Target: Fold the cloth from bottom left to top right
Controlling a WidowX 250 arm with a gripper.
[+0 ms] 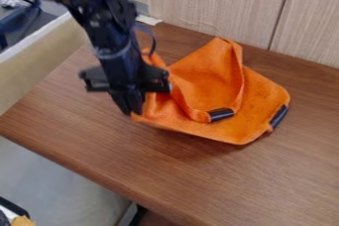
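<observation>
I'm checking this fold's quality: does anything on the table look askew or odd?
The orange cloth looks askew: its upper part stands up in a peak, and a dark-tipped edge curls over the middle, so it forms no flat, neat fold.

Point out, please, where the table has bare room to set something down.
Bare table lies between the orange cloth and the front edge, right of the cloth in view, and left of the hand. It is crowded where hand meets cloth, and tight between the cloth's peak and the wall.
</observation>
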